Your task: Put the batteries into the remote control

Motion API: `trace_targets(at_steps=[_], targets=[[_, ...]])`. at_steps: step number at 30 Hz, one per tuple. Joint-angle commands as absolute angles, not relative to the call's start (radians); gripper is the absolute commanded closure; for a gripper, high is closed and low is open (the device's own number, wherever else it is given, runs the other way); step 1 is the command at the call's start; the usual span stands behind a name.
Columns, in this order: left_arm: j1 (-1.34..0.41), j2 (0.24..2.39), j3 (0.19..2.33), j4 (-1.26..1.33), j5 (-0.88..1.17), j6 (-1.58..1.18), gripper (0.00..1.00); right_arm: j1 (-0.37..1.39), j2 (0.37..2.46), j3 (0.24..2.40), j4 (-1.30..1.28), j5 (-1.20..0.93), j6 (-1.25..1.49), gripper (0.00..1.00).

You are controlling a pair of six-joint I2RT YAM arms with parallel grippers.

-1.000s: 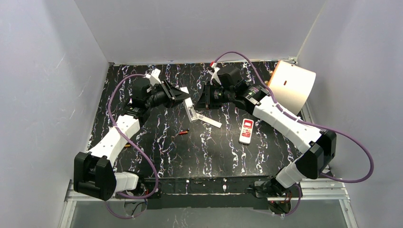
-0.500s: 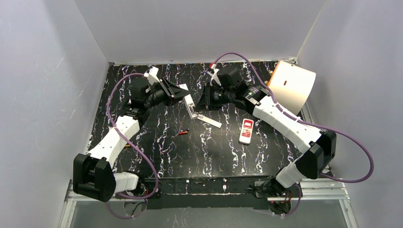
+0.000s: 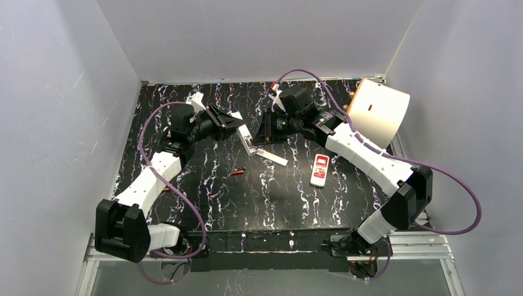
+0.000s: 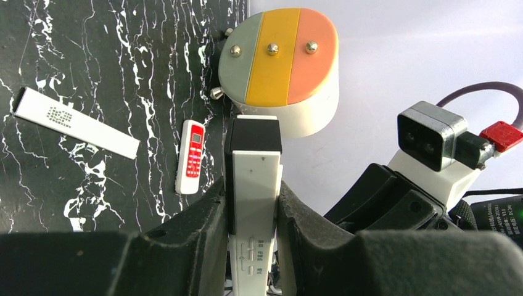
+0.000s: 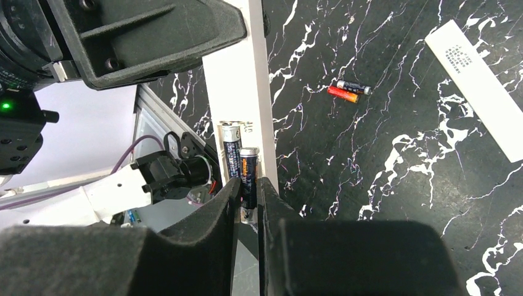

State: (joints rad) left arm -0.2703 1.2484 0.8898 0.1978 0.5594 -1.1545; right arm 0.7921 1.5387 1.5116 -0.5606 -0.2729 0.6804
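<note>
Right gripper (image 5: 249, 185): jaws pinched on near end of a battery (image 5: 248, 165), in the open bay | Step: press it flat beside the seated battery (image 5: 230, 148), terminals matched, judged | Left gripper (image 4: 253, 206): jaws clamped on the remote (image 4: 253, 172) | Spare batteries (image 5: 348, 91): on the table (image 5: 382, 185) beyond, side by side.

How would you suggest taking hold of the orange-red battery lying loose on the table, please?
Come straight down from above, as the orange-red battery lies flat on the table. I would set the jaws on its two ends: the dark battery lies right along one long side, leaving little room for a finger there.
</note>
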Motion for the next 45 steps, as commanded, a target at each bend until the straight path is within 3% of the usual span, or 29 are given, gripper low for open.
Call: trace_targets(at_steps=[1, 12, 25, 32, 40, 45], targets=[[-0.273, 1.193, 0.897, 0.23, 0.585, -1.253, 1.0, 0.803, 1.569, 1.557, -0.614, -0.261, 0.668, 0.77], [-0.273, 1.209, 0.898, 0.23, 0.588, -1.265, 1.0, 0.812, 1.589, 1.586, -0.635, -0.26, 0.655, 0.71], [-0.273, 1.2, 0.899, 0.232, 0.581, -1.278, 1.0, 0.809, 1.525, 1.591, -0.516, -0.225, 0.726, 0.55], [-0.273, 1.188, 0.908, 0.239, 0.58, -1.303, 1.0, 0.792, 1.431, 1.468, -0.323, -0.255, 0.85, 0.38], [-0.273, 1.166, 0.913, 0.289, 0.574, -1.381, 1.0, 0.788, 1.237, 1.257, -0.064, -0.134, 0.964, 0.1], [-0.272, 1.153, 0.921, 0.328, 0.564, -1.436, 1.0, 0.788, 1.148, 1.125, 0.13, -0.073, 1.053, 0.05]])
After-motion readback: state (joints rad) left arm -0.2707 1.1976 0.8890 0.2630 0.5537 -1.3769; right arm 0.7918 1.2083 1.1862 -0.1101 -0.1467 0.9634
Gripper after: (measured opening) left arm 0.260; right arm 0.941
